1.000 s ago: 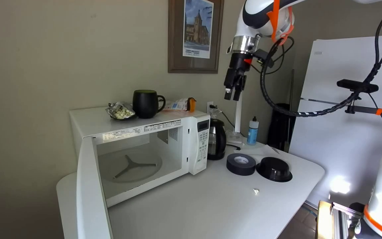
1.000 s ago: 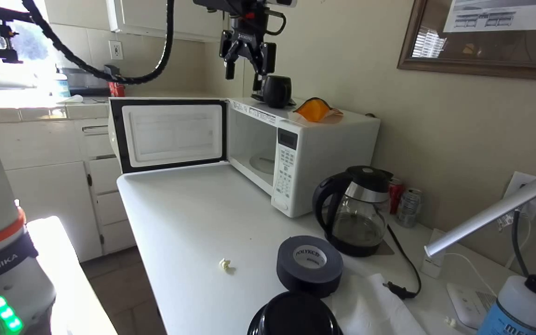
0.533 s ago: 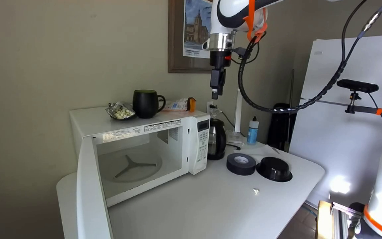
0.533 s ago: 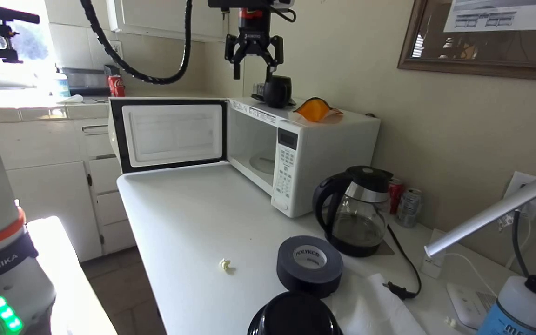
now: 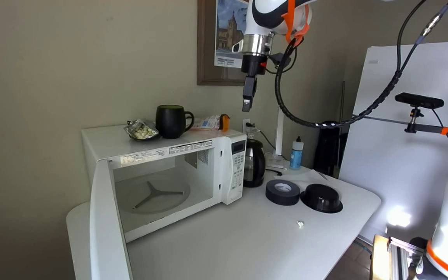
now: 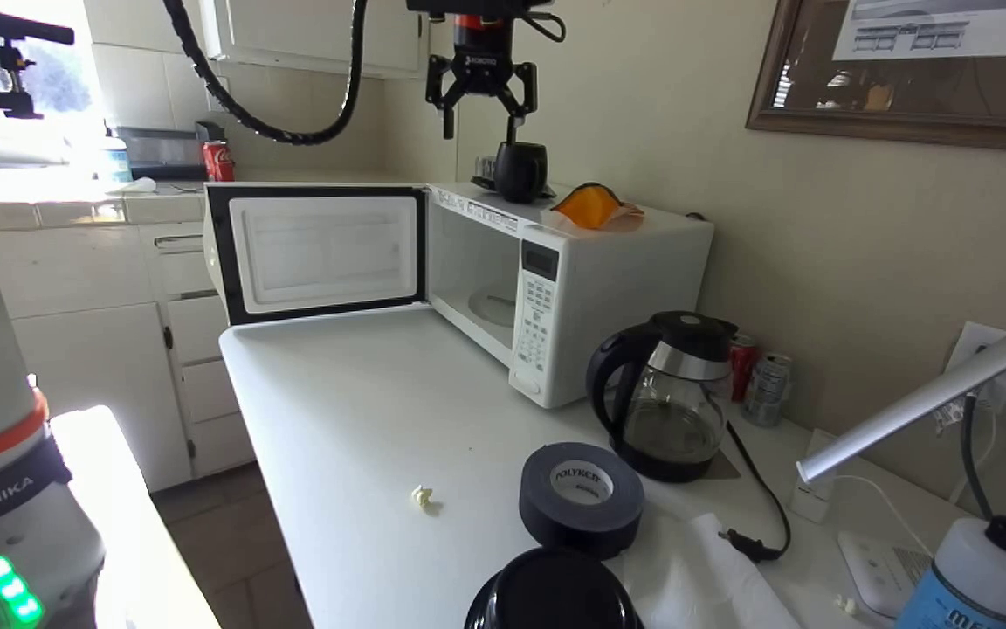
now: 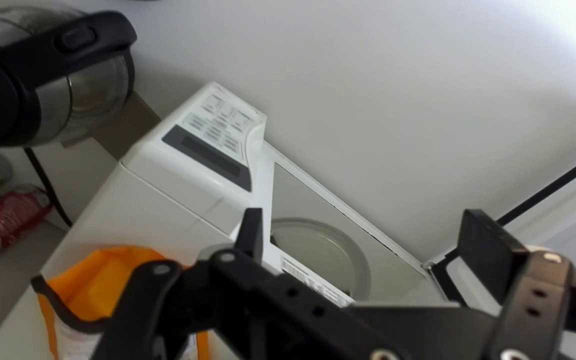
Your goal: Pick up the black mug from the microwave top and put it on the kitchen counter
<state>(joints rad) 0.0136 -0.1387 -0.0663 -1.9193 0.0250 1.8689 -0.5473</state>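
Observation:
The black mug (image 5: 171, 121) stands upright on the white top of the microwave (image 5: 161, 155), its handle pointing right in that exterior view. It also shows in an exterior view as a small dark shape (image 6: 520, 172). My gripper (image 6: 479, 133) is open and empty, its fingers spread wide. In an exterior view the gripper (image 5: 246, 109) hangs in the air to the right of the mug, apart from it, near the microwave's control-panel end. In the wrist view nothing lies between the fingertips (image 7: 252, 225); the mug is out of view there. The white kitchen counter (image 5: 247, 241) spreads in front.
The microwave door (image 6: 320, 253) stands open over the counter. A popcorn bag (image 5: 142, 131) and an orange-edged bag (image 6: 592, 205) flank the mug. A kettle (image 6: 669, 402), tape roll (image 6: 582, 498), black bowl (image 5: 321, 198) and popcorn piece (image 5: 300, 224) are on the counter.
In an exterior view my gripper has moved left toward the microwave and risen slightly. The wrist has turned, so its fingers now line up edge-on there. The mug has not moved.

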